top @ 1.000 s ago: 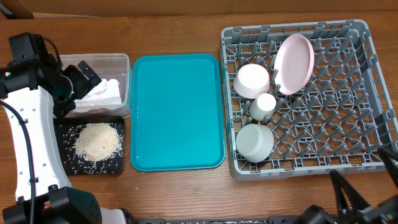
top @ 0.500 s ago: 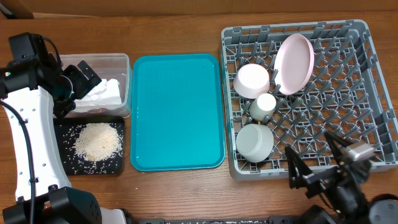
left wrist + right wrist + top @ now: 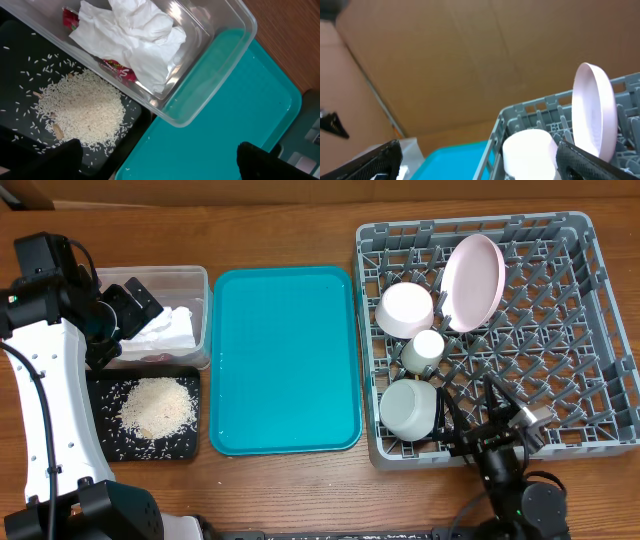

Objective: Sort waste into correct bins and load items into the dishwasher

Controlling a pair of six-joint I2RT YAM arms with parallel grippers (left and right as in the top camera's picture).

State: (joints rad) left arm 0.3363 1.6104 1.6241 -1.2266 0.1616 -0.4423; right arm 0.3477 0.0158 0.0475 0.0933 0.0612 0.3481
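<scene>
1. Overhead, left half: left tool [image 3: 133, 302] poised above the clear tub [image 3: 203, 280], fingers spread wide, nothing between them. Same story from the left wrist view, with both dark fingertips at the bottom corners and only bins beyond.
2. Inside that tub: crumpled tissue [image 3: 132, 35] with the red snack wrapper [image 3: 119, 69] partly tucked beneath it. Dry rubbish grouped together, and tall walls suited to light paper that could otherwise drift off.
3. Just beside the tub's near edge: black tray [image 3: 190, 448] with rice [image 3: 158, 405] heaped mid-tray and stray grains scattered around the heap. Food waste apart from paper, likely on purpose; a shallow rim looks enough for grains.
4. Between bins and rack: teal serving tray [image 3: 285, 360] with nothing on it.
5. On the right of the surface [image 3: 300, 490]: dish rack [image 3: 590, 330] with the pink plate [image 3: 473, 280] stood on edge among the pegs, probably for draining. Down the left columns, close together: white bowl [image 3: 405, 310], cream cup [image 3: 428, 345] and second bowl [image 3: 408, 408], each tipped sideways.
6. Low over the rack's near edge, just beside the second bowl: right tool [image 3: 475, 418], fingers apart and empty. Right wrist view aimed across towards the plate and white bowl.
7. No whole chopsticks visible in any view, only short pieces in the rice that may be bits of them, so that item cannot be checked for certain. Otherwise judged close to finished.
</scene>
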